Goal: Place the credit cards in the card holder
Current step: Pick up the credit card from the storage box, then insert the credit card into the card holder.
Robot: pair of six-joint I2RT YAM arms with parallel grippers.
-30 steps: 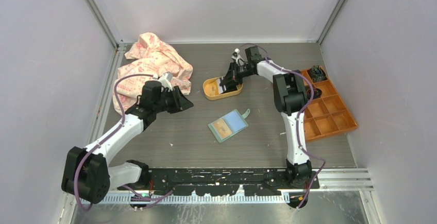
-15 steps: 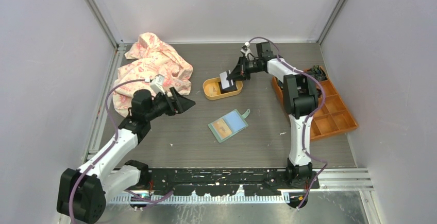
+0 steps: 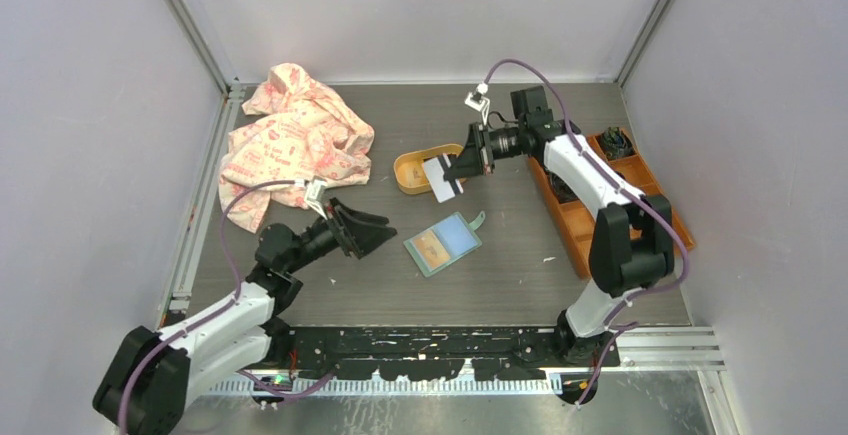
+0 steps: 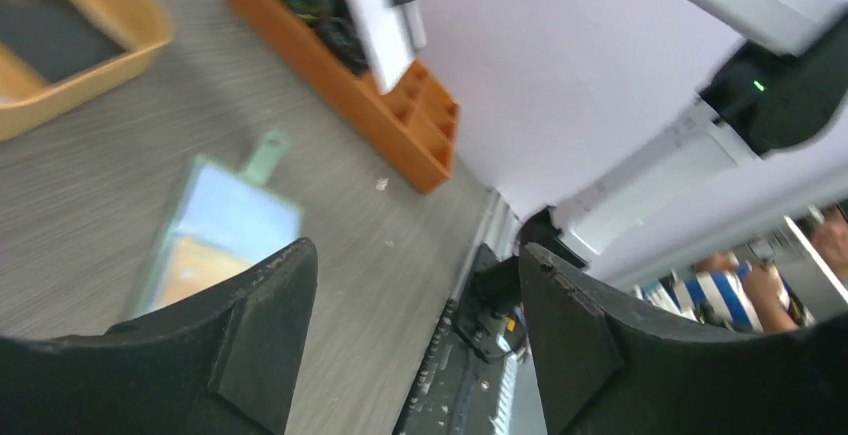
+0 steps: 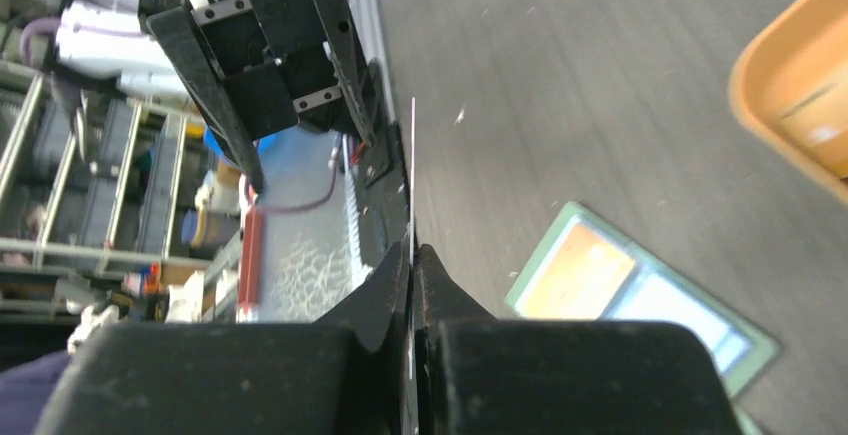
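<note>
right claw (image 3: 455, 168) clamped on white dark-striped credit card (image 3: 439, 178), held above right end of yellow tray (image 3: 408, 169); card holder (image 3: 442, 244) lies open on counter (image 3: 500, 275), nearer arm bases; left claw (image 3: 366, 232) spread apart, just left of card holder

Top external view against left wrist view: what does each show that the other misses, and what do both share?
Only top external: the pink patterned cloth. Only left wrist: striped fabric beyond the near edge of the table. Both: the card holder, the yellow tray, the orange box, and the right gripper, jaws shut on a white card.
</note>
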